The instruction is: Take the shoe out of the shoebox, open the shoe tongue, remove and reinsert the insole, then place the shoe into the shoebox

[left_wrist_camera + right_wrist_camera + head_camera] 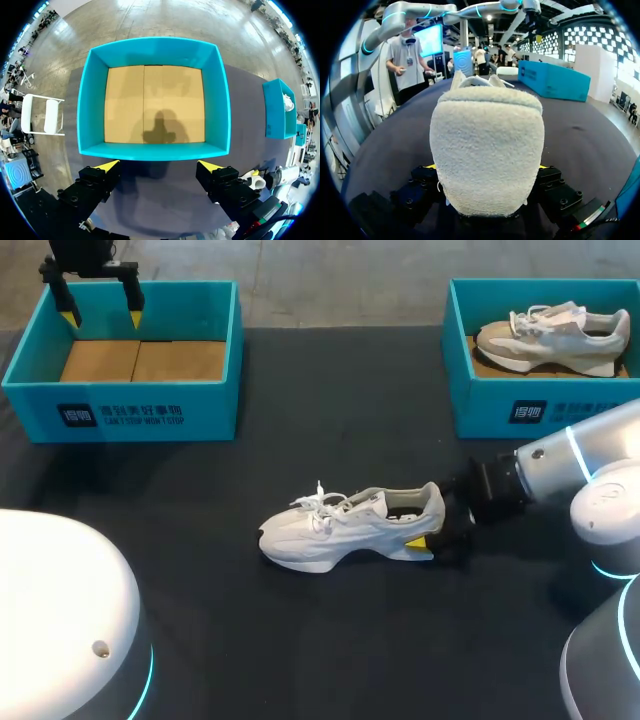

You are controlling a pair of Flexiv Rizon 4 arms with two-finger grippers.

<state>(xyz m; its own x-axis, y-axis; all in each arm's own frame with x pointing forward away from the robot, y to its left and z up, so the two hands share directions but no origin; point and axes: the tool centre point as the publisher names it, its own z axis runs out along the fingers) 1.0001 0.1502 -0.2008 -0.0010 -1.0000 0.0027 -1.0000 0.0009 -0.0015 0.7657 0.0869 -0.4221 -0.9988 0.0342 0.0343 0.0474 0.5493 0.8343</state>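
Trouble from here would most likely start at your right gripper (436, 533) (486, 168), which is clamped across the heel of the white shoe (340, 530) (487, 150). The right wrist view shows one finger on each side of the padded heel, with only slivers of yellow showing. That padding looks soft, so I judge it could give under load. The shoe could then twist or slide out if you lift or turn it quickly.

The shoe stands on its sole in the middle of the dark surface (200, 590), toe toward your left, well apart from both boxes. You hold it only at the rear, so a tilt could drag the toe. Its loose laces (318, 502) could also snag when the tongue is pulled back.

Your left gripper (100, 302) (159, 163) hangs released and empty over the near wall of the left shoebox (140, 410) (150, 150), which shows only its cardboard floor. It is far from the shoe, so nothing steadies the front for now.

A second box (500, 410) at your right holds another shoe (555, 335), and mistaking that box for the target is a further risk.
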